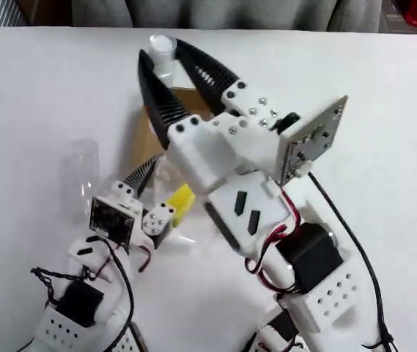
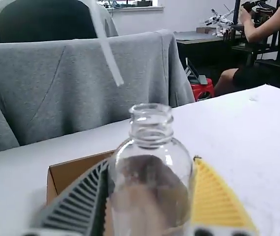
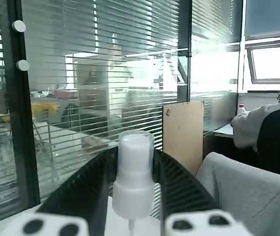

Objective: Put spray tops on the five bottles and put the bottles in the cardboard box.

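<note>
My left gripper (image 2: 149, 206) is shut on a clear glass bottle (image 2: 149, 162), held upright between a dark ribbed finger and a yellow one, its mouth uncapped. In the high view this left gripper (image 1: 165, 183) sits low beside the cardboard box (image 1: 148, 126). Raised above the box, my right gripper (image 1: 163, 53) is shut on a white spray top (image 1: 162, 48) between black ribbed fingers (image 3: 88, 189). The spray top (image 3: 132, 167) stands upright in that grip. Its white dip tube (image 2: 105, 44) hangs slanted above and behind the bottle's mouth.
A second clear bottle (image 1: 83, 172) lies on the white table (image 1: 384, 169) left of the box. The box (image 2: 68, 172) is just behind the held bottle. A grey-draped chair (image 2: 71, 83) stands past the table's far edge. The right arm's body covers the table's middle.
</note>
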`<state>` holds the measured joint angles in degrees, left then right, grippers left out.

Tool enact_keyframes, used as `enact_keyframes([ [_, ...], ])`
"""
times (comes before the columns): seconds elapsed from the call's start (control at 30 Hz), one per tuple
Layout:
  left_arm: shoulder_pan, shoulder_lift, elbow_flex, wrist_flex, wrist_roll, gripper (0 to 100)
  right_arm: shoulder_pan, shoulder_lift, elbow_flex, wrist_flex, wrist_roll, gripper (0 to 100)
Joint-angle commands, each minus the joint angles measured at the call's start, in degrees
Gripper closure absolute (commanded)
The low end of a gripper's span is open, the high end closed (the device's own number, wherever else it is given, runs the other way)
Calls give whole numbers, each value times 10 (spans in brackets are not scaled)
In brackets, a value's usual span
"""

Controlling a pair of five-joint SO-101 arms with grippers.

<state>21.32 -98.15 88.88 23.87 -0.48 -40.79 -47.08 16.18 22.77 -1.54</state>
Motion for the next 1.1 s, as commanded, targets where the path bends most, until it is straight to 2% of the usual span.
enact_keyframes([
  [0.0, -7, -15, -7, -17, 8, 980, -4, -7, -6, -14, 11, 983],
  [0.43, -40, -15, -9, -21, 9, 980, -5, -5, -5, -11, 11, 983],
  [0.67, -70, -15, -20, -21, 65, 980, -2, -4, -5, 12, 11, 983],
  [1.07, -66, -15, -20, -19, 65, 980, -4, 38, -8, 7, 6, 983],
])
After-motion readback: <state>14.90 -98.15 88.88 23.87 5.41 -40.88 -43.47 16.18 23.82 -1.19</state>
